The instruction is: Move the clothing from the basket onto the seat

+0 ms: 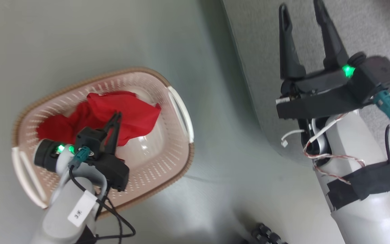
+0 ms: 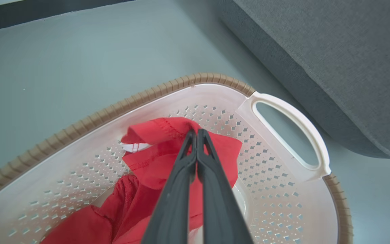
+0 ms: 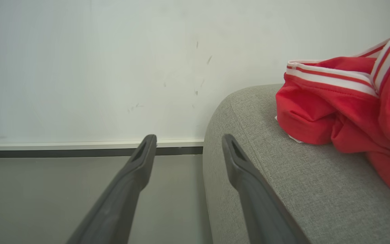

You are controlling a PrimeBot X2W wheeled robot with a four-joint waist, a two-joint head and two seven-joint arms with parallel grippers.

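The grey woven seat (image 1: 256,51) is cut off at the top and right edges of the head view, so only its rounded corner is seen. It lies under and just behind the fingers of the right gripper (image 1: 300,6). In the right wrist view a striped jersey (image 3: 333,112) is seen on the seat, to the right of these jaws and apart from them; its right part is cut by the frame and no lettering can be made out.

The cream basket (image 1: 168,142) with the brown rim is placed on the floor (image 1: 63,34) beside the seat, around the left gripper (image 1: 116,117). Its near wall is partly hidden by the left forearm. The red garment (image 2: 154,162) with some white trim is crumpled inside the basket, under and around the left jaws; its lower part is covered by the fingers.

The left arm is reached down into the basket, and its jaws are pressed together on a fold of the red cloth at their tips. How much cloth is caught cannot be told. The right arm is held raised, fingers pointing over the seat corner, jaws spread wide with nothing between them.
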